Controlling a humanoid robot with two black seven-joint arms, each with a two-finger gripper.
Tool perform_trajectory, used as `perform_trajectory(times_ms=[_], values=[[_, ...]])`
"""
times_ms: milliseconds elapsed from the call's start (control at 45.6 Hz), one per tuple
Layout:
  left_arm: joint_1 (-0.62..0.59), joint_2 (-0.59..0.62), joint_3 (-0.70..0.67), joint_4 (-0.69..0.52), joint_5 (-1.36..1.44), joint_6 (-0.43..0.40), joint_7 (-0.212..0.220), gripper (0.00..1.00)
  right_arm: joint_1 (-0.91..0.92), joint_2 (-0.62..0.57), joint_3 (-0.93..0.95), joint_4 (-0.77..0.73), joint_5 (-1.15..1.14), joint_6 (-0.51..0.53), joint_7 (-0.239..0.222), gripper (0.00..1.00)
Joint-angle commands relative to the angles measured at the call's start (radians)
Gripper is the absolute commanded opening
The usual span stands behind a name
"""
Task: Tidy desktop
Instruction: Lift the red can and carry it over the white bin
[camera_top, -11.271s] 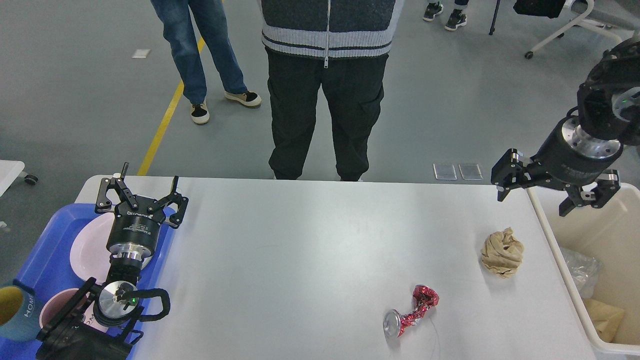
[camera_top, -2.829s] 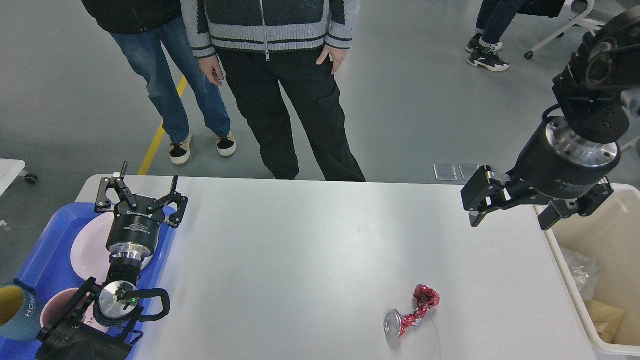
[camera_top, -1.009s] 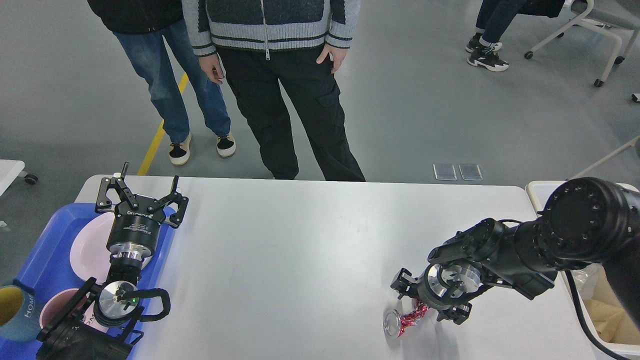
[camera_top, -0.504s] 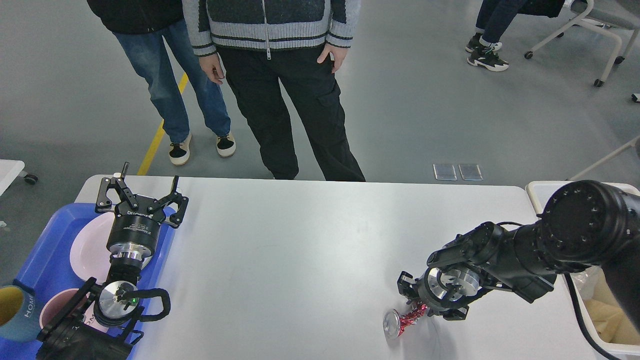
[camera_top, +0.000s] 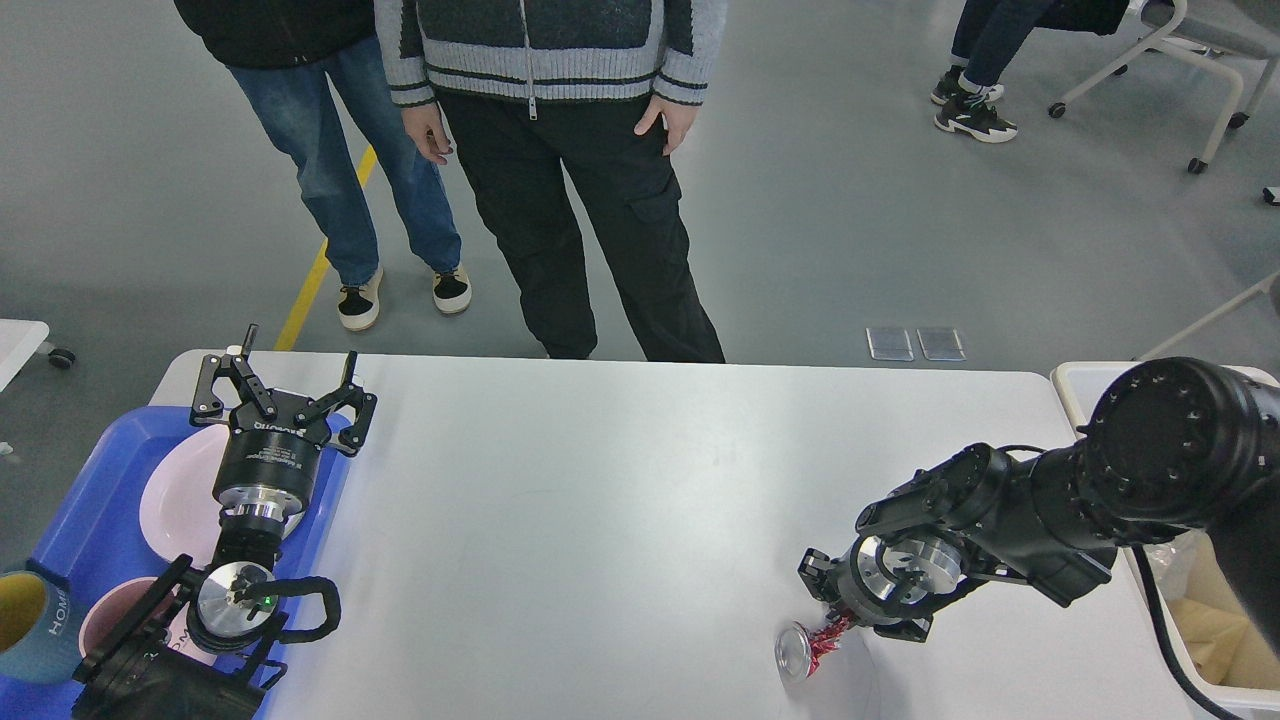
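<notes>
The white desktop (camera_top: 600, 500) fills the lower part of the head view. A crushed red can (camera_top: 812, 643) lies on it at the front right, with its silver end facing me. My right gripper (camera_top: 848, 612) points down onto the can's red end. Its fingertips are under the wrist, and I cannot tell whether they grip the can. My left gripper (camera_top: 285, 378) is open and empty. It hovers at the desktop's left edge, over the rim of the blue tray (camera_top: 90, 500).
The blue tray holds a pink plate (camera_top: 175, 495), a pink bowl (camera_top: 108, 612) and a teal mug (camera_top: 25, 620). A cream bin (camera_top: 1075, 385) with paper and plastic inside stands at the right edge. Two people (camera_top: 590, 200) stand close behind the far edge.
The crumpled brown paper left the desktop. My right arm came down from above the bin onto the can. In the last half second the can shifted slightly right. The left arm stayed still.
</notes>
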Motion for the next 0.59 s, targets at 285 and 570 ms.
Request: perform_trajectory(times_ms=[285,570], values=[[0.000,-0.001,0.000,0.000,0.001,0.000,0.000,0.96,0.290,-0.176,-0.007,0.271,0.000,0.126,-0.001,0.00],[0.000,0.001,0.000,0.000,-0.001,0.000,0.000,0.96,0.690,-0.244,-0.112,0.443,-0.008,0.422,-0.001,0.00]])
